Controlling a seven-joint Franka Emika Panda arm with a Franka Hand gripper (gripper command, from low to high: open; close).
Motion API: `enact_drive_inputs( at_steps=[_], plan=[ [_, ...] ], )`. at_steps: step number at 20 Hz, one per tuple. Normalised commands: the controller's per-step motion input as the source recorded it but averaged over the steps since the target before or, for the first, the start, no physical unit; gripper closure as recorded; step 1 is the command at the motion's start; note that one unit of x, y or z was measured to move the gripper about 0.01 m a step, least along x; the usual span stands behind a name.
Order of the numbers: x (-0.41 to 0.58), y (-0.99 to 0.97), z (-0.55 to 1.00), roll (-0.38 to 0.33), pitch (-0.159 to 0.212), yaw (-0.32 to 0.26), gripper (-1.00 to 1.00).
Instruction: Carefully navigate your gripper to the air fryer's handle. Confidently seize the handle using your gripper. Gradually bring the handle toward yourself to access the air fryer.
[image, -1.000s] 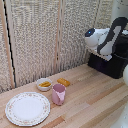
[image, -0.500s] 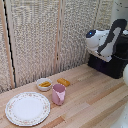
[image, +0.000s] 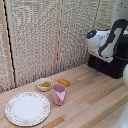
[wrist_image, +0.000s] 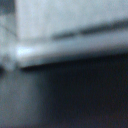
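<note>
The arm (image: 106, 41) is positioned at the air fryer (image: 114, 65), which stands on the worktop (image: 90, 100) at the exterior view's right, against the slatted backdrop. Judged from this posture, the step in hand is the first contact with the handle. The pull has not visibly begun: no gap or extended basket is discernible.

The tool is hidden behind the arm's white housing in the exterior view. The wrist view shows only a blurred pale band above a dark mass, presumably the appliance at very close range. The fingers cannot be made out in either view, so whether the tool is released, clenched or already around the handle cannot be told. The handle itself is not distinguishable.

The next move calls for confirming that the fingers bracket the handle squarely, then drawing back slowly and in a straight line so that the appliance does not slide on the worktop.

The air fryer appears as a matte-black, boxy body with rounded edges. Only its lower front portion is visible below the arm.
</note>
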Motion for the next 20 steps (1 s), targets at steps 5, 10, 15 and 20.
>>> enact_drive_inputs(
  at_steps=[5,10,15,20],
  plan=[
    [0.000,0.10,0.00,0.292,0.208,-0.163,1.00],
    [-0.005,0.22,0.05,0.310,0.134,-0.148,1.00],
    [-0.157,0.43,0.08,0.243,0.029,-0.115,1.00],
    [-0.076,0.69,0.00,0.117,-0.032,-0.117,1.00]
  ],
)
